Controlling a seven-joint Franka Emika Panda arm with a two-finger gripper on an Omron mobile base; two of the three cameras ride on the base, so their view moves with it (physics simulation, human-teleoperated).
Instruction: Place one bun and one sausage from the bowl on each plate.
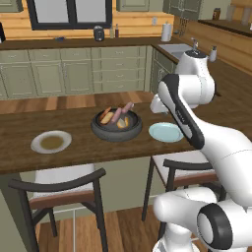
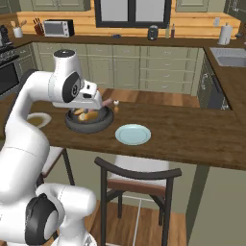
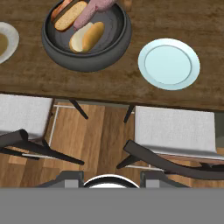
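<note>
The dark grey-black bowl (image 3: 87, 59) (image 1: 116, 129) (image 2: 90, 124) sits on the wooden counter. It holds two buns, one (image 3: 70, 16) at its far side and one (image 3: 87, 37) nearer me, with pink sausages (image 3: 94, 8) (image 1: 118, 114) lying beside them. An empty pale blue plate (image 3: 169, 64) (image 1: 166, 132) (image 2: 133, 134) lies to the right of the bowl. A white plate with a tan centre (image 3: 6, 41) (image 1: 51, 142) lies to its left. My gripper (image 3: 111, 178) hovers above the counter's near edge, looking down. It is open with nothing between its fingers.
Two dark-framed chairs with pale seats (image 3: 175, 127) (image 3: 22, 114) are tucked under the counter's near edge, over a wooden floor. Cabinets and a sink (image 1: 174, 48) line the far walls. My own arm (image 1: 187, 118) crosses in front of the blue plate's right side.
</note>
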